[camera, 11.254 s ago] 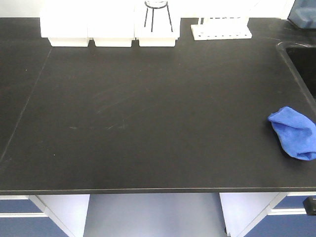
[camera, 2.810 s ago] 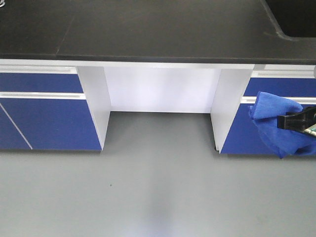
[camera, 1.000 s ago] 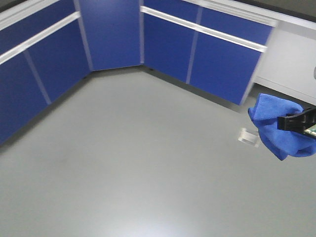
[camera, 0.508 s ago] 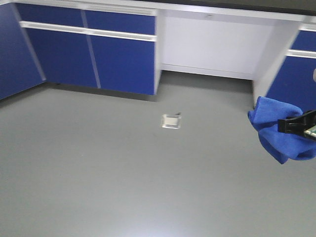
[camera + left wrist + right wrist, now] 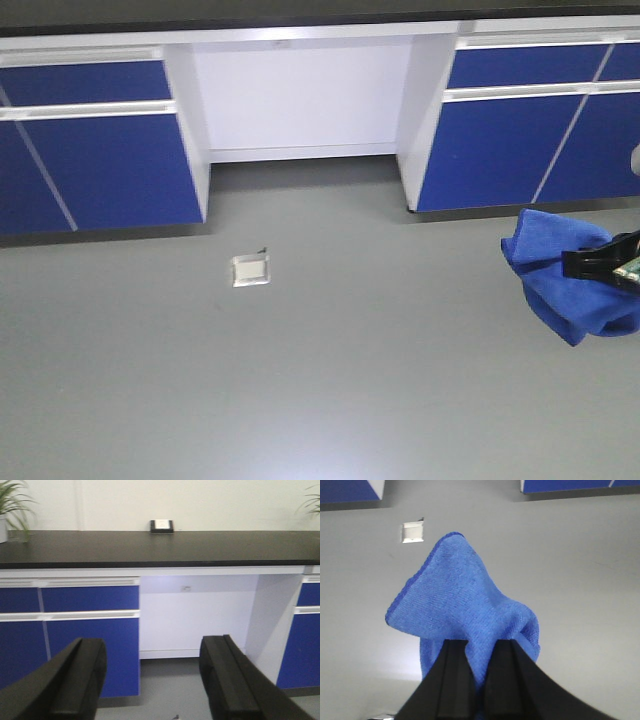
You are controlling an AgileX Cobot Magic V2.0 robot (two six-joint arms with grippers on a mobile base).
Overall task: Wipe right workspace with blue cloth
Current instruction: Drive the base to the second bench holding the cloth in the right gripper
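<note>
My right gripper is shut on the blue cloth and holds it in the air above the grey floor, at the right edge of the front view. In the right wrist view the cloth hangs bunched from between the two black fingers of that gripper. My left gripper is open and empty, its fingers wide apart, pointing at a counter. A black countertop shows in the left wrist view; only its front edge shows at the top of the front view.
Blue cabinets with white handles flank a white knee recess under the counter. A small square floor plate lies on the grey floor, also in the right wrist view. A black box sits on the counter's back edge.
The view has swung round from the first counter across the room's cabinets to this counter. The cloth, once lying on the black top, stays gripped by my right gripper.
</note>
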